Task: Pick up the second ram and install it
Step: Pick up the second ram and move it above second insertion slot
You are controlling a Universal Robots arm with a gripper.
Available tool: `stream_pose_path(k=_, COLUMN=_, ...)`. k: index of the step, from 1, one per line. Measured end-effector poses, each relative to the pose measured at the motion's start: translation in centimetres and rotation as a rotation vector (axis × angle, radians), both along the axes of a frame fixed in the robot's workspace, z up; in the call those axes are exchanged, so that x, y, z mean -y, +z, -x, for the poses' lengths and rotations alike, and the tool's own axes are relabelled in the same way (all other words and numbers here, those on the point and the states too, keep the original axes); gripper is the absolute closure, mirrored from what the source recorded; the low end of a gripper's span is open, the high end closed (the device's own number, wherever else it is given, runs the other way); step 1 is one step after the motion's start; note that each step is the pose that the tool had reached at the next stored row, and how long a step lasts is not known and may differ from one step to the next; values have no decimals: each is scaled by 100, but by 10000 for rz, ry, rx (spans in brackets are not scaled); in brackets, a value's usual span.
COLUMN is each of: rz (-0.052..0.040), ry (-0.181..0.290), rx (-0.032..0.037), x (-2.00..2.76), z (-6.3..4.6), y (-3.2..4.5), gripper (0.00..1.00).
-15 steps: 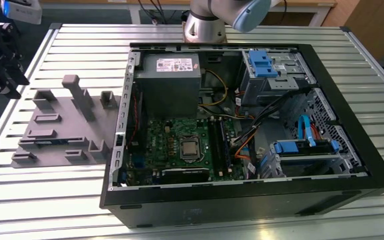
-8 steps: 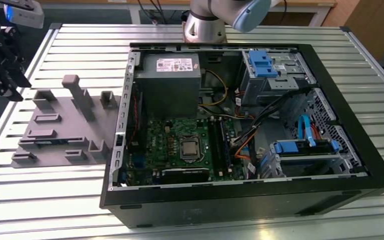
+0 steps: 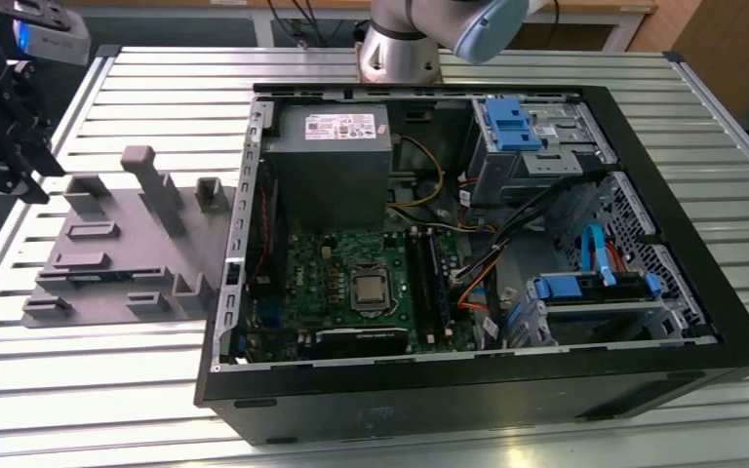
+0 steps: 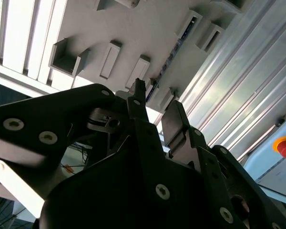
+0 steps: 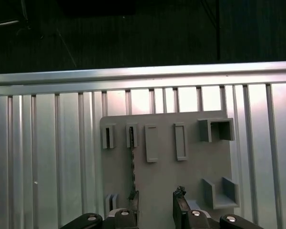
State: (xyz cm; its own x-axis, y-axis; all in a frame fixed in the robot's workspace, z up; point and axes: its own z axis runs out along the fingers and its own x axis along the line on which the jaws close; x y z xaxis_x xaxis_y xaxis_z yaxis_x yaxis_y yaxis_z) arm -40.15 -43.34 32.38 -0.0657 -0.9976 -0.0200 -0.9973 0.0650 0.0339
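Observation:
The second ram [image 5: 132, 164] stands on its thin edge in a slot of the grey fixture [image 5: 171, 179], a narrow dark strip running along the plate. In the second wrist view the ram [image 4: 174, 47] shows a bluish edge between the fixture's pegs. My gripper [image 5: 156, 204] hangs above the fixture, open, with nothing between its fingers [image 5: 179, 202]. One finger lines up roughly with the ram, well apart from it. In the exterior view the gripper [image 3: 20, 171] is at the far left, over the table's edge beside the fixture [image 3: 128, 249].
An open black computer case [image 3: 479, 380] lies to the exterior view's right of the fixture. Inside it are a green motherboard [image 3: 335, 283], long dark memory slots [image 3: 421, 283], a grey power supply [image 3: 329, 161] and blue drive brackets [image 3: 511, 122]. The arm's base [image 3: 398, 54] stands behind.

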Motion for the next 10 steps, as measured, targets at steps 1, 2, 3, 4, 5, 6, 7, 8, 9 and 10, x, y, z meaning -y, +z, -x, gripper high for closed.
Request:
stream_pose_path(k=1, rz=1, ry=0, rx=4, x=1, z=0, y=-6, gripper=59)
stream_pose_path(k=2, rz=1, ry=0, rx=13, x=3, z=0, y=-12, gripper=59)
stream_pose_path(k=3, rz=1, ry=0, rx=22, x=4, z=0, y=-18, gripper=59)
stream_pose_path(k=4, rz=-1, ry=0, rx=31, x=5, z=0, y=-27, gripper=59)
stream_pose_path(k=5, rz=0, ry=0, rx=31, x=6, z=0, y=-36, gripper=59)
stream_pose_path(k=6, rz=0, ry=0, rx=31, x=6, z=0, y=-47, gripper=59)
stream_pose_path(k=7, rz=0, ry=0, rx=31, x=6, z=0, y=-57, gripper=59)
stream_pose_path(k=8, rz=1, ry=0, rx=30, x=7, z=0, y=-68, gripper=59)
stream_pose_path(k=9, rz=1, ry=0, rx=31, x=8, z=0, y=-80, gripper=59)
stream_pose_path(k=10, rz=0, ry=1, rx=31, x=11, z=0, y=-91, gripper=59)
